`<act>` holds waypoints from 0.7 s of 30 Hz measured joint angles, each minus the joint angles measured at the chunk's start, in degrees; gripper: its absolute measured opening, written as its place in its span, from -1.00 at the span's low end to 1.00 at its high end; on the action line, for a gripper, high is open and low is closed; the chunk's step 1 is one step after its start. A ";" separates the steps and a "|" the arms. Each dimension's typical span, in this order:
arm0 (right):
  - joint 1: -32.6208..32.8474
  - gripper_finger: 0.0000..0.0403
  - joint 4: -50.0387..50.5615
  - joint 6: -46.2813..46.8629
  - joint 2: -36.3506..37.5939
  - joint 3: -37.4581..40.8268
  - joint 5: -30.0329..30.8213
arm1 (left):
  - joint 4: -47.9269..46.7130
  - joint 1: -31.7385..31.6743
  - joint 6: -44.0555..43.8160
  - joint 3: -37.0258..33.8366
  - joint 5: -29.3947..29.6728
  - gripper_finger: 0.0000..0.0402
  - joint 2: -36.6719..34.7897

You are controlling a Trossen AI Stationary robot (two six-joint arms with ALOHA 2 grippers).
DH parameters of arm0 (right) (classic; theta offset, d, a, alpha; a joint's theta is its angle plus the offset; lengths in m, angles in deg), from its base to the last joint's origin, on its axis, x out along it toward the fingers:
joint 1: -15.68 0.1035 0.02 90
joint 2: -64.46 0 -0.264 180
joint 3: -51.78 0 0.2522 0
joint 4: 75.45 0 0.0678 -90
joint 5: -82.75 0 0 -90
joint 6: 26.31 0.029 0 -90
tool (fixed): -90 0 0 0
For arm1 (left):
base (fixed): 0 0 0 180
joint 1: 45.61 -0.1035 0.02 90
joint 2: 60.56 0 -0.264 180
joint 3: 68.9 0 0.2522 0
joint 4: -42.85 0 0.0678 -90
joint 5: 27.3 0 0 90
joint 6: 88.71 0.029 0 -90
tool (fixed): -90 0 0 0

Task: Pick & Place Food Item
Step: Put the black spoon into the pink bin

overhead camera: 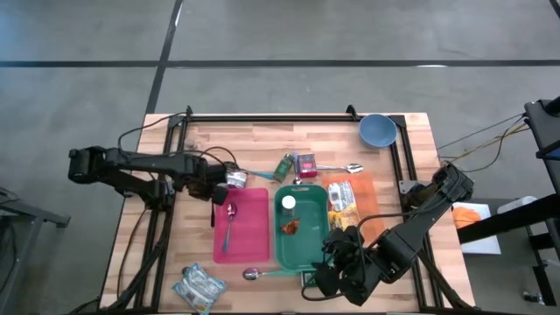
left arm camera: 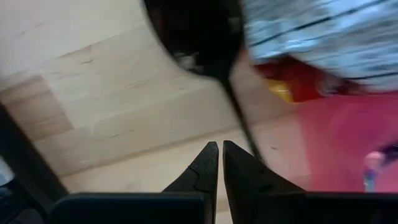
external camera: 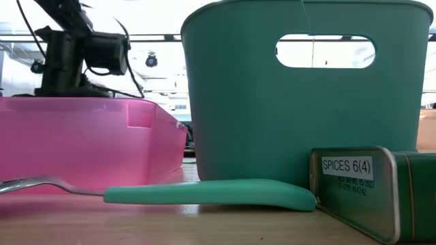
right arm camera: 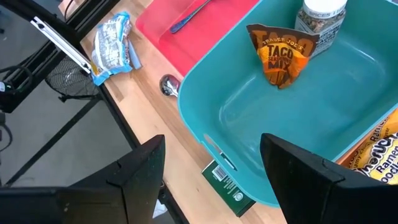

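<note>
Subject item, as judged: the ramen packet (overhead camera: 343,203), a flat yellow-and-orange printed pouch, apparently soft and crinkly. It is lying in the orange bin right of the table's middle, just beside the outer wall of the teal bin (overhead camera: 284,252). Its long axis is running parallel to that wall and to the right edge. Only its lettered corner is showing in the right wrist view.

The right gripper (overhead camera: 332,264) is hovering over the bin's end nearest the front edge, opposite the edge with the blue bowl (overhead camera: 377,129). Its jaws are standing released and are carrying nothing. From there the packet is lying slightly outward toward the right edge and onward toward the bowl edge, with the bin wall in between. In my judgement, the right arm is much the nearer one.

Inside the bin, a taco mix packet (right arm camera: 281,56) and a spice jar (right arm camera: 320,18) are already sitting, so the packet appears to be outstanding.

The left gripper (overhead camera: 216,191) is waiting near the left edge by the pink bin (overhead camera: 258,241), fingers clenched on nothing, just beside a silver-wrapped item (overhead camera: 236,178)
</note>
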 joint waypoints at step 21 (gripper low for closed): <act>-0.06 0.28 -1.40 -1.07 0.00 0.00 -0.05 | 7.06 -2.72 -0.39 -2.97 0.73 0.02 0.01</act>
